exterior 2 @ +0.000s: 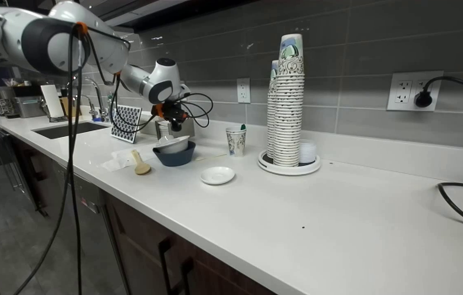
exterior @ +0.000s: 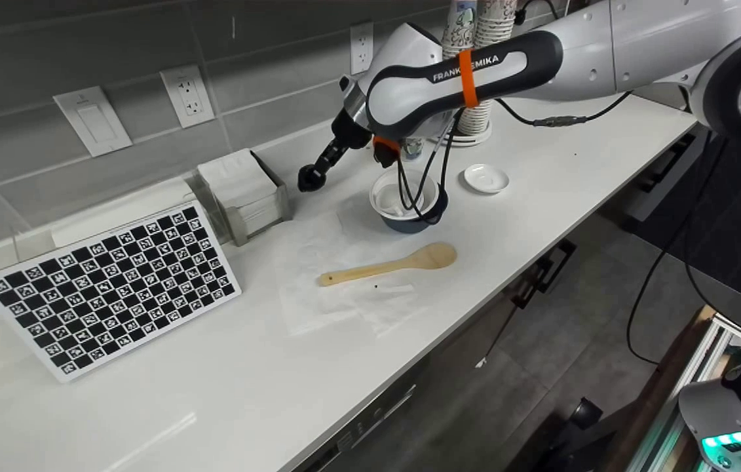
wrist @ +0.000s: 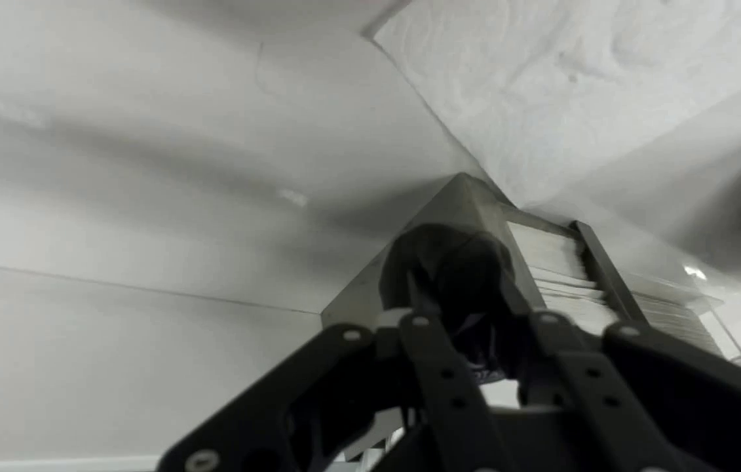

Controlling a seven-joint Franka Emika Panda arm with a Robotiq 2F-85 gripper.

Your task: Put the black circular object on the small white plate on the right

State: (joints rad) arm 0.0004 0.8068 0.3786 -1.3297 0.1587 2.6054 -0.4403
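The black circular object is a dark round piece at the tip of my gripper, up in the air beside the napkin holder. In the wrist view the object sits between the fingertips of the gripper, which look closed on it. In an exterior view the gripper is dark and its fingers are hard to make out. The small white plate lies flat and bare on the counter, beyond the bowl from the gripper; it also shows in an exterior view. The wrist view does not show it.
A blue bowl holding white dishes stands between gripper and plate. A napkin holder, wooden spoon, paper towel and checkered board lie nearby. A paper cup and tall cup stacks stand near the wall.
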